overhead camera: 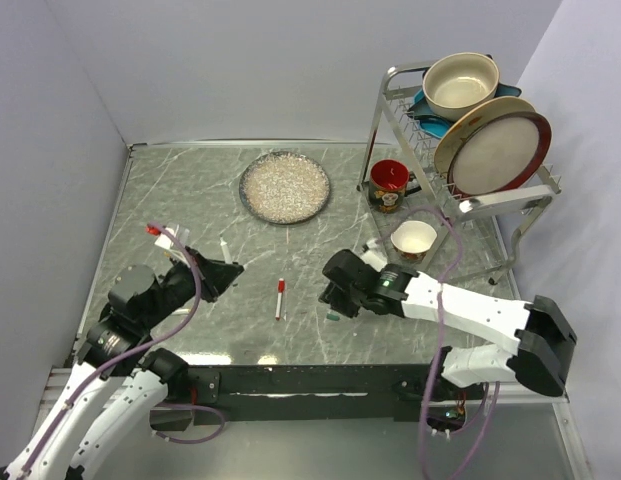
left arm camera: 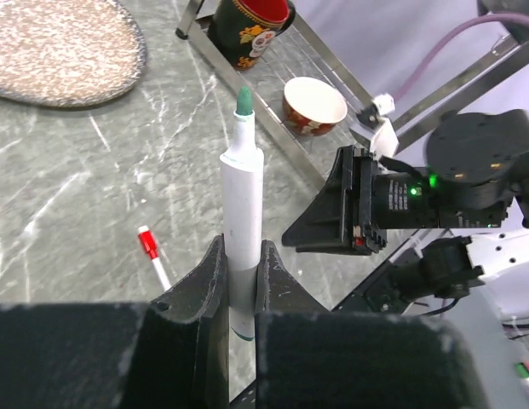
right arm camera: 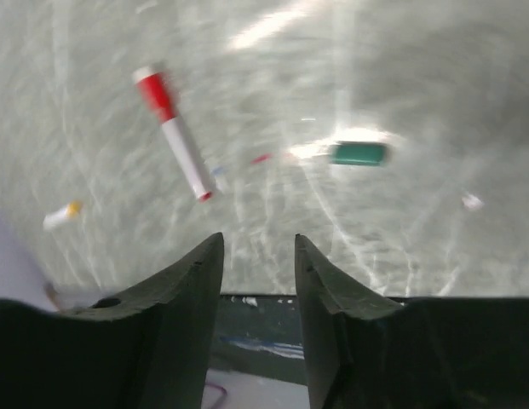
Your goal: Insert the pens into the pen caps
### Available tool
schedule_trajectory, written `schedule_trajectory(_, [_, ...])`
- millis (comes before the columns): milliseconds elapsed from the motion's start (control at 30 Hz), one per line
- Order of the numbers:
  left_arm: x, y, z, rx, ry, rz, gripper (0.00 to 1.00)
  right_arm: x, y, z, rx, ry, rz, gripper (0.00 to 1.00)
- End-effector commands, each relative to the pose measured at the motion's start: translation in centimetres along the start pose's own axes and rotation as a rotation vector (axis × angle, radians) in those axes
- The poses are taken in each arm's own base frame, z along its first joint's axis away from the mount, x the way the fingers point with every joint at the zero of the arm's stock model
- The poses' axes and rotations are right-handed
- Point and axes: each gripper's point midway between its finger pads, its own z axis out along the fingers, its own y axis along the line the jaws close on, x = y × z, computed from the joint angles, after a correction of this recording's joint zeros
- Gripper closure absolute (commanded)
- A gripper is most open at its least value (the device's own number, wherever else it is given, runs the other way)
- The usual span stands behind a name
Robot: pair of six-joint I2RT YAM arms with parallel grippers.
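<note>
Pen [left arm camera: 241, 183] with the green tip sat clamped in my left gripper [left arm camera: 241, 256], tip outward. Right gripper [right arm camera: 258, 247] was apart and empty near the dark green cap [right arm camera: 359, 153] on the table [right arm camera: 417, 68]. Next, I judged: grab that cap, align to tip.

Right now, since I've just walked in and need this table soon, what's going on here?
The left gripper is shut on a white marker barrel with a green tip, the tip pointing out past its fingers. The right gripper is open and empty, hovering over the grey marbled table near a small dark green plastic cap lying there. A white pen with a red cap on it lies nearby, seemingly finished. The green pen is not yet capped.
</note>
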Motion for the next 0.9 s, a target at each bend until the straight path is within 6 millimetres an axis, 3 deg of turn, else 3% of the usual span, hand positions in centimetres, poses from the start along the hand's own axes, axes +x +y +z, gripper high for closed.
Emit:
schedule_trajectory(0, [-0.2, 0.7, -0.8, -0.028, -0.041, 0.048, 0.99, -2.2, -1.4, 0.6, 0.089, -0.120, 0.390, 0.51])
schedule_trajectory(67, [-0.5, 0.8, -1.1, -0.040, -0.057, 0.045, 0.99, -1.9, -2.7, 1.3, 0.151, -0.128, 0.481, 0.51])
schedule_trajectory(333, [-0.3, 0.3, -1.3, -0.012, -0.054, 0.045, 0.99, -0.7, -4.5, 3.6, 0.284, -0.135, 0.670, 0.49])
schedule_trajectory(500, [-0.4, 0.2, -1.4, -0.003, -0.063, 0.048, 0.99, -1.3, -4.6, 3.6, 0.292, -0.164, 0.768, 0.47])
schedule_trajectory(633, [-0.4, 0.1, -1.5, -0.003, -0.063, 0.047, 0.99, -1.7, -3.0, 3.8, 0.270, -0.165, 0.747, 0.47])
schedule_trajectory(867, [-0.5, -0.1, -1.8, 0.008, -0.076, 0.051, 0.99, -0.6, -3.4, 4.3, 0.336, -0.138, 0.764, 0.48])
